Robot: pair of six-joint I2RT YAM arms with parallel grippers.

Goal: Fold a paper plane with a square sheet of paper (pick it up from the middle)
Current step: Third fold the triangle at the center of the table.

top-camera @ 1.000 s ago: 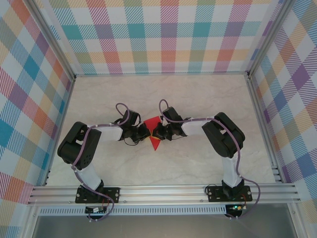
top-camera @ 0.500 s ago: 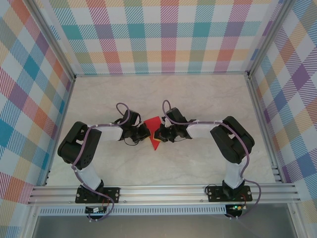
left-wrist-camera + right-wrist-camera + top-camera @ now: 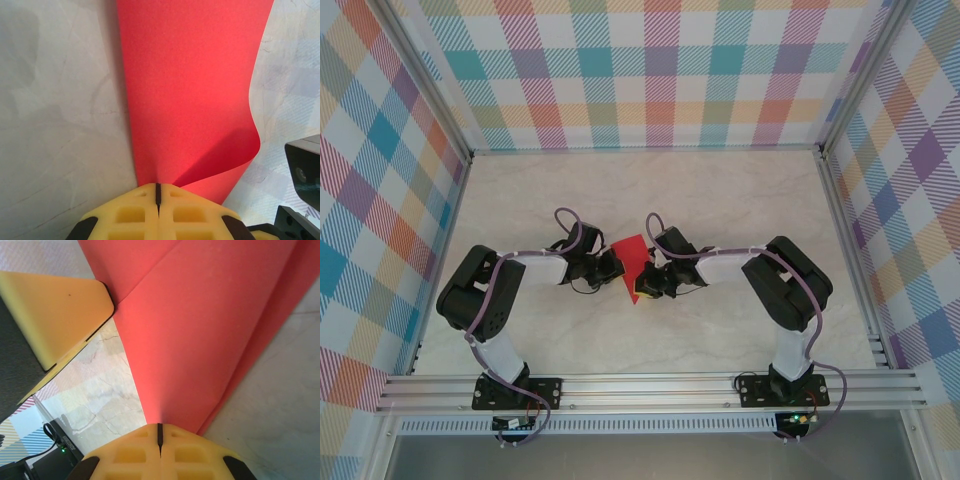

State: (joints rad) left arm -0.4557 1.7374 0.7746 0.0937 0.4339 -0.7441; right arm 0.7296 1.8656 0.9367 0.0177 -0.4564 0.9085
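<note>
Pinching the square sheet of paper (image 3: pixel 631 255) near the middle of the marble table (image 3: pixel 720 190), clamping it in the left gripper (image 3: pixel 158 186) with yellow pads (image 3: pixel 135 215) pressed flat together on one edge, and clamping it likewise in the right gripper (image 3: pixel 160 426) from the opposite side. Hanging red between the two grippers, curling over along one side in the left wrist view and showing a straight crease in the right wrist view

Sheet of paper (image 3: pixel 632 252), red, partly folded, near the middle of the marbled table (image 3: pixel 720 200); left gripper (image 3: pixel 615 268) at its left side, right gripper (image 3: pixel 643 287) at its near right side, both touching it.
</note>
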